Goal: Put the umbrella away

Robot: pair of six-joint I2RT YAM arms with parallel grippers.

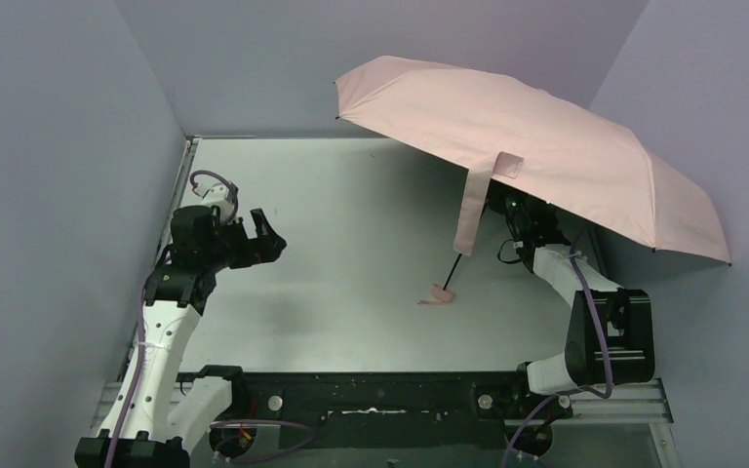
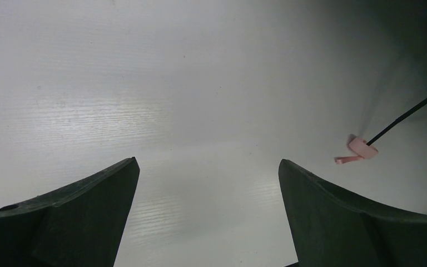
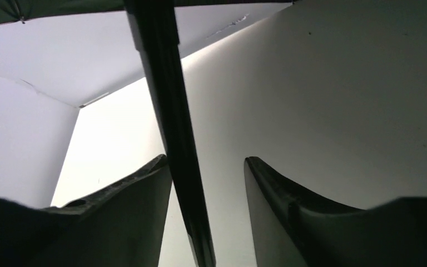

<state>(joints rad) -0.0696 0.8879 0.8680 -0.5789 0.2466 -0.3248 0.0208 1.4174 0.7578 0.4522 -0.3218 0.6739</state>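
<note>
Overhead, umbrella [image 1: 546,156] is hiding right claw [image 3: 205,158]; wrist view is showing it half-open astride shaft [image 3: 172,111]; left claw [image 2: 208,161] gaping empty.

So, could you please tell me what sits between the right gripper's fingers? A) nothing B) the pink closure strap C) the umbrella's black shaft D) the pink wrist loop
C: the right wrist view shows the black shaft of the umbrella running between the fingers of the right gripper, with a gap beside one finger.
</note>
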